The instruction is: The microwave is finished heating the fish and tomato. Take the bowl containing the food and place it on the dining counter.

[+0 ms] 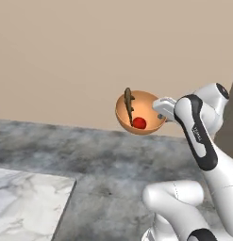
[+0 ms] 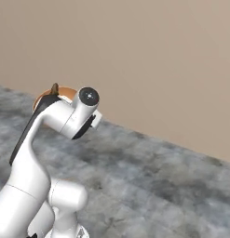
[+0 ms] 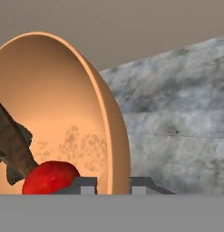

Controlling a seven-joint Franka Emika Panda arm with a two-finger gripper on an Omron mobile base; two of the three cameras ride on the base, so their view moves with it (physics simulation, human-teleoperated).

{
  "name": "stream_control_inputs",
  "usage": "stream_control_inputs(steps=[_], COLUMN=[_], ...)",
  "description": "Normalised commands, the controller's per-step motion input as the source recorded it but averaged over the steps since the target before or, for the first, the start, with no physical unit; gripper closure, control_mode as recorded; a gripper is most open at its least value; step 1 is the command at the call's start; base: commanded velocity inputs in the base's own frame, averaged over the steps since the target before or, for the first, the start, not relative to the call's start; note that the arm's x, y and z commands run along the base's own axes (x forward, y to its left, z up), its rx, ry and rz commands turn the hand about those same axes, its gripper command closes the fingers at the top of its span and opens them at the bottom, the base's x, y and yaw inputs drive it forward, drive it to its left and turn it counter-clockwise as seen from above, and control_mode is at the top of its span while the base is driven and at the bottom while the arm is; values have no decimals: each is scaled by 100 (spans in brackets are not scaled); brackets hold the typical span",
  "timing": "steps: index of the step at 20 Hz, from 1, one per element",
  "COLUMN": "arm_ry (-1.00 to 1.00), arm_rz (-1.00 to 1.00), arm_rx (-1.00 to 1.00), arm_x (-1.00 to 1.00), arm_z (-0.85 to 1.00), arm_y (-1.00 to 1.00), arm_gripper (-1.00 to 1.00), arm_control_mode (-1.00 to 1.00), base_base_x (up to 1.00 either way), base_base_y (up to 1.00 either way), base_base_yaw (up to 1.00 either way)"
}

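Claw [image 3: 113, 186] clamped on bowl [image 1: 144, 123] rim, fish [image 1: 128, 104] and tomato [image 1: 139, 123] inside, above grey floor [image 1: 113, 164].

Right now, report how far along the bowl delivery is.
Done: the bowl is out of the microwave and lifted in the air, the fish and the tomato inside it.
In hand: the pincer is shut on the bowl's rim, one finger inside and one outside, the bowl tilted.
Left: setting it down. A white marble top shows at the lower left; whether it is the dining counter is unclear.
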Motion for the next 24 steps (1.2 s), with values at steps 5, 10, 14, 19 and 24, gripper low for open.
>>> stream_control_inputs(steps=[5, 10, 14, 19, 24], arm_ry=[0, 0, 0, 0, 0], arm_rz=[0, 0, 0, 0, 0], arm_rx=[0, 0, 0, 0, 0], arm_x=[0, 0, 0, 0, 0], arm_z=[0, 0, 0, 0, 0], arm_y=[0, 0, 0, 0, 0], arm_gripper=[100, 100, 100, 100, 100], arm_control_mode=[100, 100, 100, 100, 100], base_base_x=[100, 100, 100, 100, 100], base_base_y=[-36, -33, -14, -13, -14], base_base_yaw=[51, 56, 74, 75, 70])
